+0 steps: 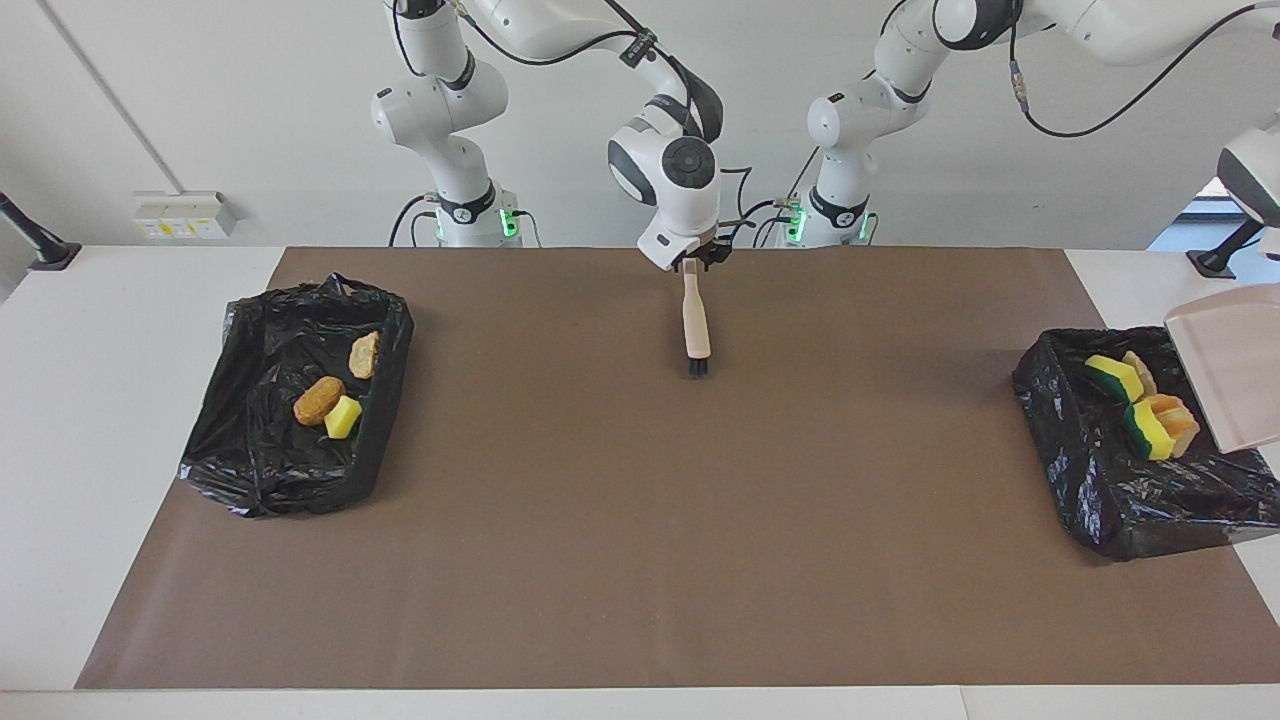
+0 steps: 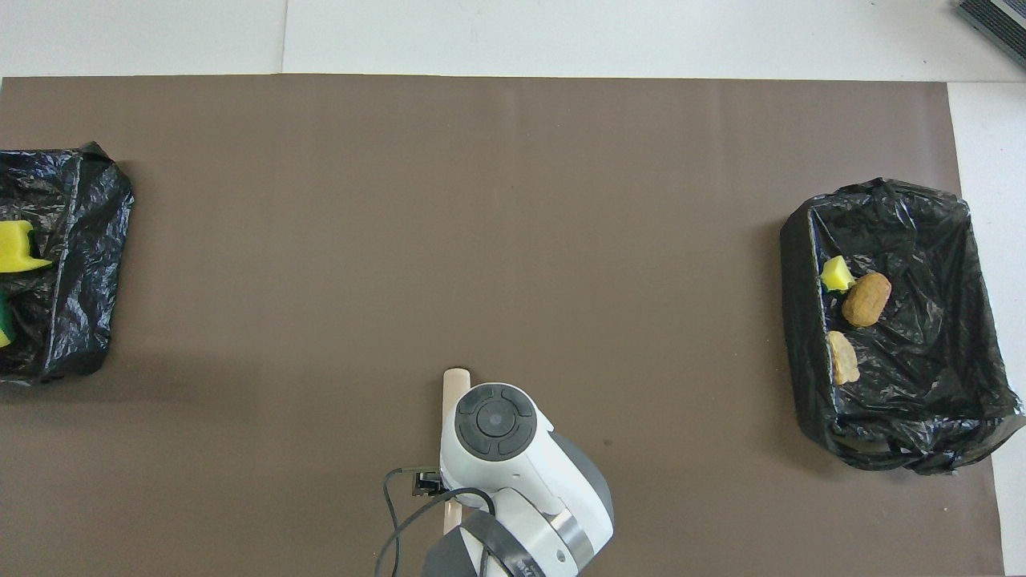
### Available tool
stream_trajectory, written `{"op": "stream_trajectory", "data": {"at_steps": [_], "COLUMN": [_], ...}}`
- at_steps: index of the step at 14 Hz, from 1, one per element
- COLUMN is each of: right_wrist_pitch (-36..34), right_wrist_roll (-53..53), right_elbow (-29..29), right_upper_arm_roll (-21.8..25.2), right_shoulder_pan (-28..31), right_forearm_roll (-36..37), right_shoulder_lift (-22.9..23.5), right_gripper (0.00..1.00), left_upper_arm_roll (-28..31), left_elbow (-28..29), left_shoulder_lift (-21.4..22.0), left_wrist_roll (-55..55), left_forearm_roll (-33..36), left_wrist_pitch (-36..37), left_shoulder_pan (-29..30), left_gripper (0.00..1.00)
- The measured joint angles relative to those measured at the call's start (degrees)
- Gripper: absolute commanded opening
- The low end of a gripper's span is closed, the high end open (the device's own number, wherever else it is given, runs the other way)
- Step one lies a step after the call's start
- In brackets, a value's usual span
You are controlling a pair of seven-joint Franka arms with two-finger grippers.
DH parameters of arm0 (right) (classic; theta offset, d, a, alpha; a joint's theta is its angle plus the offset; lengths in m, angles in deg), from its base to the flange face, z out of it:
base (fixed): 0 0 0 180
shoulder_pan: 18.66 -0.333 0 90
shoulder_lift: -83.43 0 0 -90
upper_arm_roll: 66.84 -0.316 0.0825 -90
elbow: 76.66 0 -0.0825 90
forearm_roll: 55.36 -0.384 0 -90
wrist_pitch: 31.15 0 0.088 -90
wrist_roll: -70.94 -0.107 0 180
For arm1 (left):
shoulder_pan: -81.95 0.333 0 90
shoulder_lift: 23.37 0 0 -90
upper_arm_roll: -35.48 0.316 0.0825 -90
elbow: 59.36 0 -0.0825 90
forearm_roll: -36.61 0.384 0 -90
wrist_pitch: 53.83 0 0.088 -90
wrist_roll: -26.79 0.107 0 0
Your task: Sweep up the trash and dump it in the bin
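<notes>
Trash lies in two black-bagged bins, none on the brown mat. One bin sits toward the left arm's end of the table, at mid-height against the edge of the facing frame. In it are two green-backed sponges, an orange bread piece and a tan scrap, bunched together. The overhead view catches only that bin's edge, with a yellow sponge showing.

A beige dustpan hangs tilted over this bin, its lip down beside the scraps. The left gripper is out of frame above it and closed; its hold on the pan cannot be seen.

The other bin sits toward the right arm's end, at mid-height by the other frame edge. It holds a tan slice, a brown roll and a yellow chunk.

The right gripper is in the upper middle of the facing frame, at the handle end of the brush. The brush's dark bristles point down at the mat. Whether this pincer is gripping the handle or is open around it, I cannot tell.
</notes>
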Motion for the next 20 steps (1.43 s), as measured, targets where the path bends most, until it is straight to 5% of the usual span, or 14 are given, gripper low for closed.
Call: {"op": "stream_trajectory", "data": {"at_steps": [8, 13, 20], "right_wrist_pitch": [1.4, 1.1, -6.2], "right_wrist_roll": [5.6, 16.9, 19.6], "right_elbow": [5.8, 11.4, 18.9], "right_upper_arm_roll": [0.6, 0.7, 1.5], "right_shoulder_pan": [11.6, 23.0, 28.7], "right_forearm_roll": [18.0, 23.6, 29.2], "right_shoulder_lift": [3.7, 2.7, -0.8], "right_gripper": [1.00, 1.00, 1.00], "left_upper_arm_roll": [-0.8, -0.9, -1.1], "left_elbow": [1.5, 3.2, 3.1], "left_shoulder_lift": [-0.7, -4.3, -10.3], "left_wrist_roll": [-28.0, -61.7, -109.4], "left_forearm_roll": [-22.7, -34.5, -48.1], "left_wrist_pitch": [16.2, 16.9, 9.2], "left_shoulder_pan": [-17.4, -29.3, -43.9], "left_gripper": [0.00, 0.00, 0.00]}}
